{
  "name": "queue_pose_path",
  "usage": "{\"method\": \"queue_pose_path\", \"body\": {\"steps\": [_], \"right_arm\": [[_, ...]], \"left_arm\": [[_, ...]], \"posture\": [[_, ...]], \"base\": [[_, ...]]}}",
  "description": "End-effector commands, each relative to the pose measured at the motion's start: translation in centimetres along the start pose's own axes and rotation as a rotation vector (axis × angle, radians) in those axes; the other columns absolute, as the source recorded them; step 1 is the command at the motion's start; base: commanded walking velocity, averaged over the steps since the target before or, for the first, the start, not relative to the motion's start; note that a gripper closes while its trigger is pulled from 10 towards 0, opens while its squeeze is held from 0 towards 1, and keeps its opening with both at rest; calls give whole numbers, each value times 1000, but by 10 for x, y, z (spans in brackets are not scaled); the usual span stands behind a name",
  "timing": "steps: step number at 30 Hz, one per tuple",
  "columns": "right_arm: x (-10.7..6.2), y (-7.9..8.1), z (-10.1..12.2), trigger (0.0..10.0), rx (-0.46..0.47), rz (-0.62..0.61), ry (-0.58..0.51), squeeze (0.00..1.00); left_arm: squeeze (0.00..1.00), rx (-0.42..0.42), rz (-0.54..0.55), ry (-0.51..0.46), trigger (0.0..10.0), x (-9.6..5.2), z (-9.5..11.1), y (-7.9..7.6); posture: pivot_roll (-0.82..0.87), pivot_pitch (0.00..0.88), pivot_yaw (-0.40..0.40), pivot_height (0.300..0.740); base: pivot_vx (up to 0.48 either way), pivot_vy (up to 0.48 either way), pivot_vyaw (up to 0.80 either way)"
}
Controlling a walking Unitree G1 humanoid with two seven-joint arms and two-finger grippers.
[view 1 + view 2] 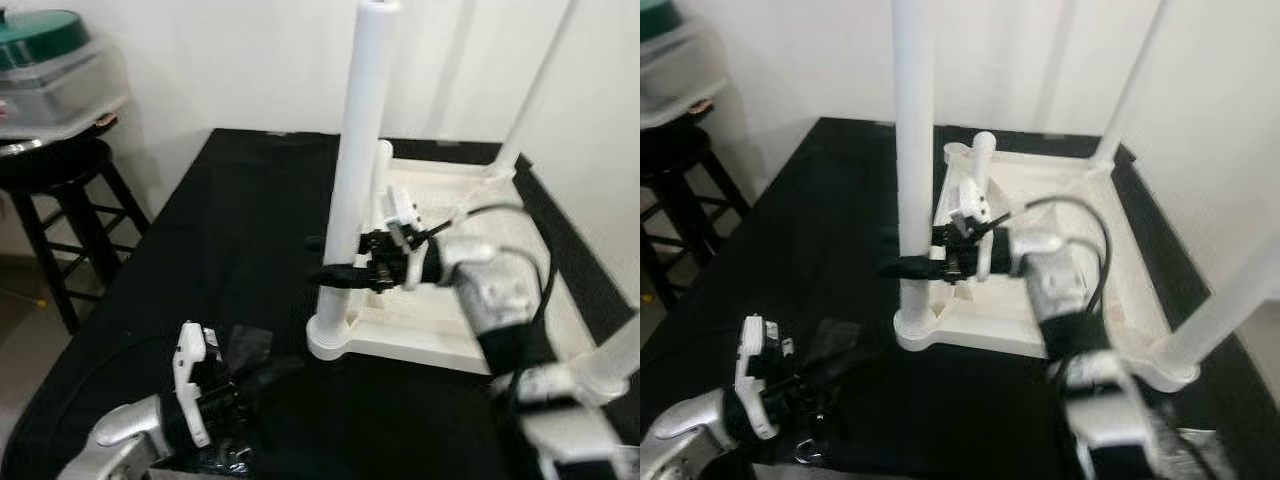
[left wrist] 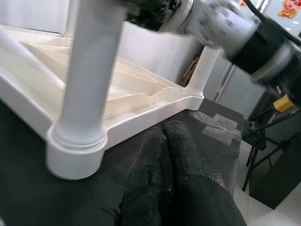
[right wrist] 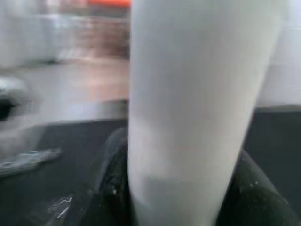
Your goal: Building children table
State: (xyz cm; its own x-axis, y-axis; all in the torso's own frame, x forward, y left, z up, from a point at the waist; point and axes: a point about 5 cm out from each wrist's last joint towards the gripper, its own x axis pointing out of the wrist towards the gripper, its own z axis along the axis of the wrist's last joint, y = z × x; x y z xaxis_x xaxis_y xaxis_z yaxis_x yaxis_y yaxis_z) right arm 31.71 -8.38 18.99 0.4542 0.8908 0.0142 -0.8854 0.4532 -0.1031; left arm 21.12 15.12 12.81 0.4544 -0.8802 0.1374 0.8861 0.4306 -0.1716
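The white children's table lies upside down on a black-covered worktop, its underside facing up and its white legs standing upright from the corners. The right claw reaches in from the right and grips the near left leg low down, 1 black finger on each side of the tube; in the right wrist view that leg stands between the 2 dark fingers. The leg's base sits in a round corner socket of the table. 2 further legs rise at the far right corner and the near right corner. The left claw hovers low over the black cloth, near the socket, its 2 fingers pressed together and holding nothing. A dark wooden stool stands left of the worktop, carrying a clear plastic box with a green lid.
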Motion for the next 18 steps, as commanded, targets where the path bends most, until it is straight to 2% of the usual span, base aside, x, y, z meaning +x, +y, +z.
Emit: {"method": "queue_pose_path", "body": {"steps": [1, 2, 3, 5, 6, 13, 14, 16, 17, 18], "right_arm": [[-1, 16, -53, 0, 37, -170, 303, 0], [-1, 36, -64, 0, 46, -234, 348, 0], [0, 41, -60, 0, -64, -250, 372, 0], [3, 38, -57, 0, -43, -255, 372, 0], [9, 32, -53, 0, -70, -260, 400, 0], [11, 34, -51, 0, -52, -286, 409, 0], [14, 39, -46, 10000, 0, -275, 377, 0], [16, 45, -40, 10000, 58, -255, 339, 0], [16, 45, -40, 10000, 58, -255, 339, 0], [19, 45, -31, 10000, 76, -199, 279, 1000]], "left_arm": [[0, 1, -14, 6, 10000, 0, 2, -2], [0, 1, -14, 7, 10000, -1, 2, -1], [0, 0, -14, 9, 10000, -2, 2, 0], [0, -1, -15, 10, 10000, -2, 2, 1], [0, -2, -21, 15, 10000, -2, 2, 3], [0, 0, -16, 14, 10000, -2, 2, 3], [0, -1, -13, 13, 10000, -3, 2, 3], [0, -2, -13, 13, 10000, -3, 2, 2], [0, -2, -13, 13, 10000, -3, 2, 2], [0, -3, -15, 13, 10000, -2, 2, 2]], "posture": [[17, 72, -44, 740], [15, 71, -38, 740], [2, 56, -26, 740], [-3, 52, -19, 740], [12, 52, -28, 740], [9, 54, -28, 740], [12, 55, -27, 740], [12, 55, -27, 740], [12, 55, -27, 740], [9, 55, -27, 740]], "base": [[0, 0, 0], [0, 0, 0], [0, 0, 0], [0, 0, 0], [0, 0, 0], [0, 0, 0], [0, 0, 0], [0, 0, 0], [0, 0, 0], [0, 0, 0]]}}
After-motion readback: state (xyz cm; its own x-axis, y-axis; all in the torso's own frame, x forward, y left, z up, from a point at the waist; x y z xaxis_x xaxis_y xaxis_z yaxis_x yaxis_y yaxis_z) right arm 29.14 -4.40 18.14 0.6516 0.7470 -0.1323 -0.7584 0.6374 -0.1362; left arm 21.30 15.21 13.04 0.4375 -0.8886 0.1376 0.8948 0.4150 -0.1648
